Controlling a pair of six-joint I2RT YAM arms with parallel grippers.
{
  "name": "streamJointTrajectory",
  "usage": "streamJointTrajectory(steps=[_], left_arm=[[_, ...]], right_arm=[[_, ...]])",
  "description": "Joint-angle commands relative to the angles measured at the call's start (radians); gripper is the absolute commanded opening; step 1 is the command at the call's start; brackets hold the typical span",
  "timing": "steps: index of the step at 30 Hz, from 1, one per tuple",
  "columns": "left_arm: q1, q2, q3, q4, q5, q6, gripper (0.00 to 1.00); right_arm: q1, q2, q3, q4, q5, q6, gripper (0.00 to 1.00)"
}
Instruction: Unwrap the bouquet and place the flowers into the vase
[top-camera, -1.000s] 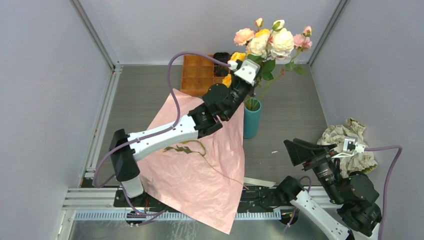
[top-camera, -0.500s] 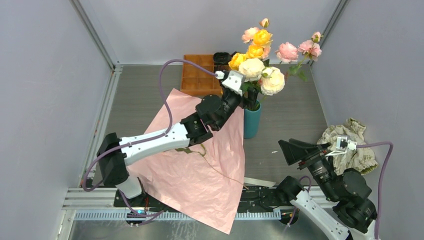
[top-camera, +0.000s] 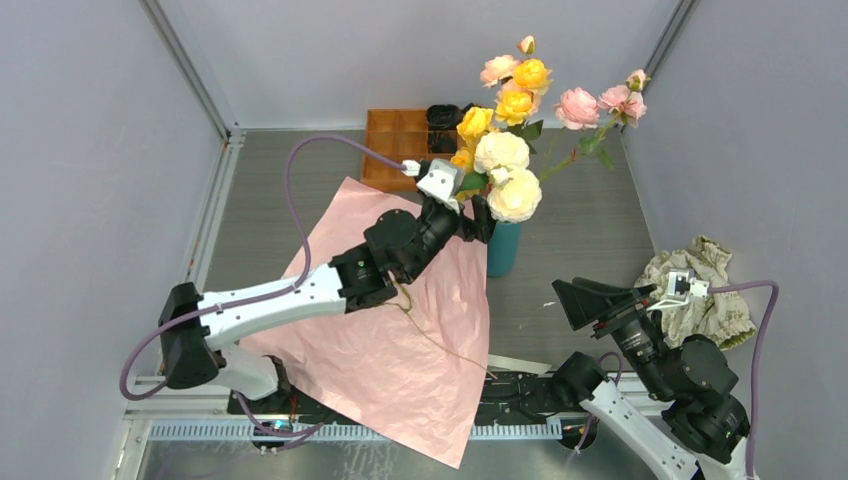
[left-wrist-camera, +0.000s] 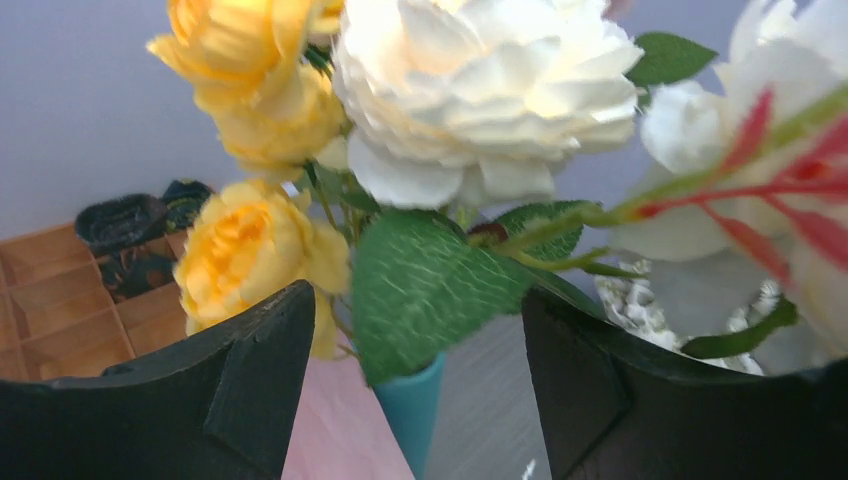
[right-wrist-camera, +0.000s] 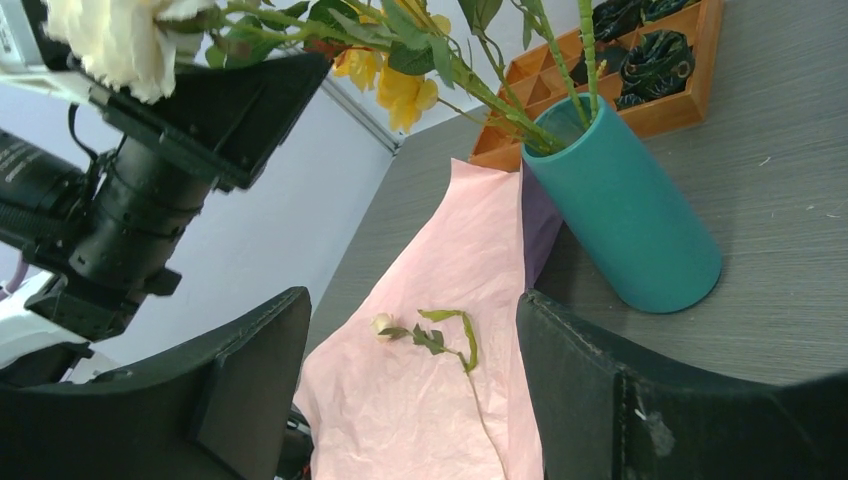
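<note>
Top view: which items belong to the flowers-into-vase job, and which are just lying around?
Job:
- flowers, stems standing in the vase
- vase, teal, upright
- pink wrapping paper, spread flat
- stray rose stem, lying on the paper

Lying about:
- orange tray
- dark rosettes in the tray
- beige cloth, crumpled at the right

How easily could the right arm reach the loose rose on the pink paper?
Probably yes: the rose lies bare ahead of the open right hand, though the left arm hovering overhead may crowd it.
</note>
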Motion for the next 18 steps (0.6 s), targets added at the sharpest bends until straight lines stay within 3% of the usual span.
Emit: streamJointTrajectory(steps=[1, 7, 12, 18], left_arm=[[-0.078, -0.092, -0.072, -0.036, -0.061, -0.036, 0.75], [-0.229, -0.245, -0.238, -0.074, -0.288, -0.045, 0.73], [-0.332, -0.395, -0.355, -0.195, -0.539, -0.136, 0.69], [-0.392, -0.557, -0.388, -0.529, -0.786, -0.329, 0.62]], right_arm=[[0.000, 0.000, -0.007, 0.071, -0.014, 0.015, 0.81], [-0.001, 0.019, 0.014, 0.079, -0.020, 0.006, 0.81], [0.000, 0.061, 0.023, 0.147, -0.048, -0.013, 0.80], [0.000, 0.263, 0.165, 0.289, -0.134, -0.079, 0.80]])
